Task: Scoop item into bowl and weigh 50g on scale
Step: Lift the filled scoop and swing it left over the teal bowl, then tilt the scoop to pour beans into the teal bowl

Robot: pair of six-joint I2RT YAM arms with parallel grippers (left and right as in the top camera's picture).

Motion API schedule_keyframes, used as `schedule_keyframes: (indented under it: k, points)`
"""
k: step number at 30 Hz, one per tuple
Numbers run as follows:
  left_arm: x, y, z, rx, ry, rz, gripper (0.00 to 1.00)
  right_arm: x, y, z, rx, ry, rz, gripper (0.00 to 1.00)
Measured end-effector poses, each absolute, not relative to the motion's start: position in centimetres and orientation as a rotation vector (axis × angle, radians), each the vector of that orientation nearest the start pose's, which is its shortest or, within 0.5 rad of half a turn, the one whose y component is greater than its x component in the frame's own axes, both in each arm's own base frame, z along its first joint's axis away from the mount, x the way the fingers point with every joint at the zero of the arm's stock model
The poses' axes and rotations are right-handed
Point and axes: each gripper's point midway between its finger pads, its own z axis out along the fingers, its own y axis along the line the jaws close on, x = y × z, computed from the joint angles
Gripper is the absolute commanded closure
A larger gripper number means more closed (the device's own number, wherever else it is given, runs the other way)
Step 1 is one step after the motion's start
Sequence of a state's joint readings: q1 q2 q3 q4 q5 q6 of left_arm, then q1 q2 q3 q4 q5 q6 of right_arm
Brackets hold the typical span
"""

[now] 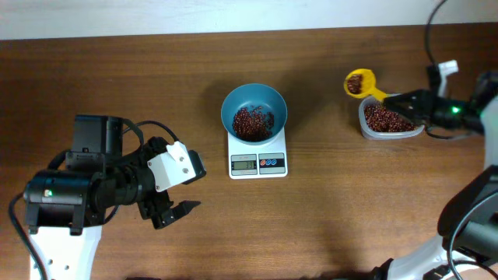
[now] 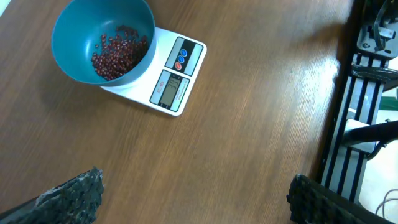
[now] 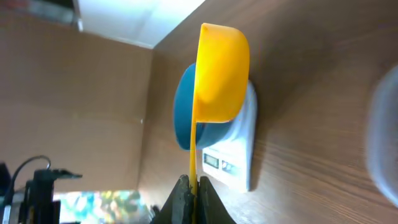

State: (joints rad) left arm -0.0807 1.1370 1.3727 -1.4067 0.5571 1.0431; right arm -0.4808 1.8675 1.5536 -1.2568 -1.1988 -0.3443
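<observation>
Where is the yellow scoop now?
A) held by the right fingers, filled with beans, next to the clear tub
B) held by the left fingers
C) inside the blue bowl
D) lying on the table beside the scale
A: the right fingers are shut on the handle of the yellow scoop, and its beans show just beside the clear tub.

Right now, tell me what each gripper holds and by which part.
The right gripper is shut on the yellow scoop, pinching the end of its thin handle, beans in its cup. The left gripper is open and holds nothing.
</observation>
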Motion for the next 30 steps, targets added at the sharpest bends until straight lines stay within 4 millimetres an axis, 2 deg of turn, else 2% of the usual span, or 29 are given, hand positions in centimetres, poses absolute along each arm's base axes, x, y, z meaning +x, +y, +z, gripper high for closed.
schedule_keyframes:
  k: [2,7,12,18,23,30]
  points:
    - [21.1,-10.8,26.6,1.460,2.046,-0.400,0.01,38.5,-0.1,21.3,0.096,2.272,1.456,0.96]
    - [21.1,-10.8,26.6,1.460,2.045,-0.400,0.01,38.4,6.1,21.8,-0.107,2.282,1.548,0.96]
    - [21.1,-10.8,26.6,1.460,2.045,-0.400,0.01,37.8,10.7,22.0,-0.277,2.284,1.594,0.96]
    - [21.1,-10.8,26.6,1.460,2.045,-0.400,0.01,37.6,14.6,22.1,-0.463,2.247,1.591,0.96]
    - [21.1,-10.8,26.6,1.460,2.045,-0.400,0.01,37.4,16.9,21.3,-0.542,2.291,1.541,0.96]
    - [21.1,-10.8,26.6,1.460,2.045,-0.400,0.01,37.4,17.8,19.9,-0.567,2.376,1.446,0.96]
